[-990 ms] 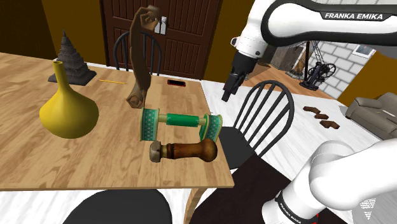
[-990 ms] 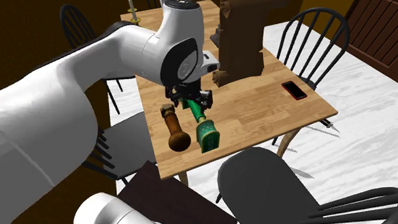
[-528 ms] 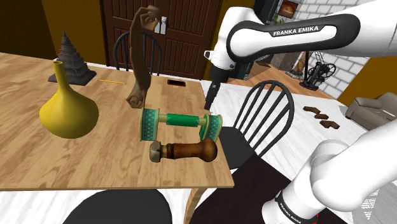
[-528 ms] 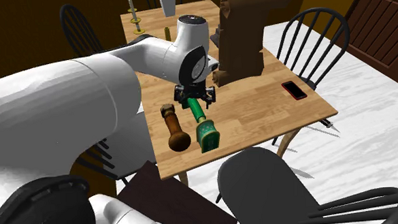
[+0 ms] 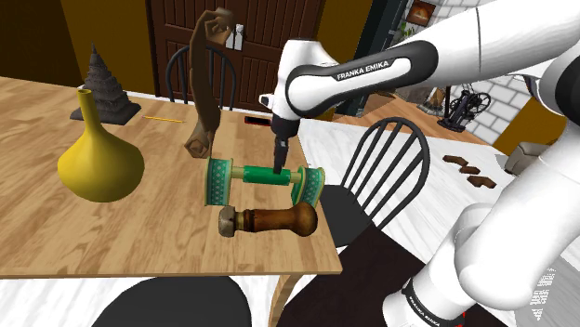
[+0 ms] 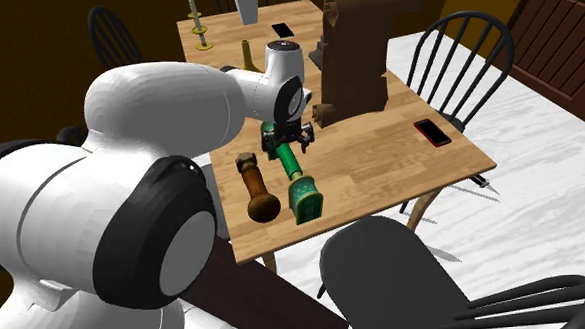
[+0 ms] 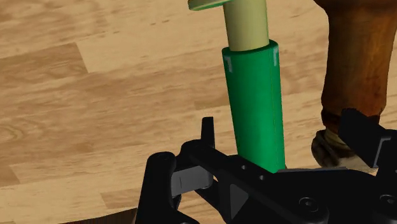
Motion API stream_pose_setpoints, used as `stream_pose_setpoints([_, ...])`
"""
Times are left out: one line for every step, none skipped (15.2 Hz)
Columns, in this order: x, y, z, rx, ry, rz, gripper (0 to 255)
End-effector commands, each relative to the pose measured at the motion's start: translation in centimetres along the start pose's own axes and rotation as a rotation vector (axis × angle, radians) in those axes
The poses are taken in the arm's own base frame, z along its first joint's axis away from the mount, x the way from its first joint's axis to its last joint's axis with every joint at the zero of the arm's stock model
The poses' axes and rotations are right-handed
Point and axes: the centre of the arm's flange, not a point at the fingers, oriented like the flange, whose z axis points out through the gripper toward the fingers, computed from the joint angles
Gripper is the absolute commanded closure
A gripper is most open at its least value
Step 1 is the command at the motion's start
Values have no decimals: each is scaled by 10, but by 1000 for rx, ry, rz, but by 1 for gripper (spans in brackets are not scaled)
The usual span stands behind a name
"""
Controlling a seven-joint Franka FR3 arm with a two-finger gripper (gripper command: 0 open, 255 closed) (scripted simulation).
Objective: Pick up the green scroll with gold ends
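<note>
The green scroll (image 5: 265, 176) (image 7: 254, 102) lies flat on the wooden table (image 5: 139, 232) near its edge, between a brown upright parchment scroll and a dark wooden pestle (image 5: 270, 221). The gripper (image 5: 279, 160) (image 7: 281, 121) hangs right over its green middle. The jaws stand apart on either side of the roll, clasping nothing. A yellow vase (image 5: 99, 158) stands well apart.

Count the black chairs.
4: end chair beside the green scroll, door-side chair, near-side chair at the shoulder view's bottom, far chair at the second exterior view's top left. More may be hidden.
</note>
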Motion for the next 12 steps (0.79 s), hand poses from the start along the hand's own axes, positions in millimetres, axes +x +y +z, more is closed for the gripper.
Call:
stream_pose_setpoints([9,4,17,-2,-4,-40,0])
stream_pose_setpoints([9,4,22,-2,-4,-40,0])
stream_pose_setpoints([9,4,28,-2,-4,-40,0])
stream_pose_setpoints([9,4,33,-2,-4,-40,0])
stream_pose_setpoints([9,4,38,-2,-4,-40,0])
stream_pose_setpoints([9,4,44,-2,-4,-40,0])
stream_pose_setpoints([9,4,49,-2,-4,-40,0])
stream_pose_setpoints([9,4,52,-2,-4,-40,0])
stream_pose_setpoints([9,4,52,-2,-4,-40,0])
stream_pose_setpoints([9,4,52,-2,-4,-40,0])
stream_pose_setpoints([9,4,52,-2,-4,-40,255])
stream_pose_setpoints([9,5,52,-2,-4,-40,255])
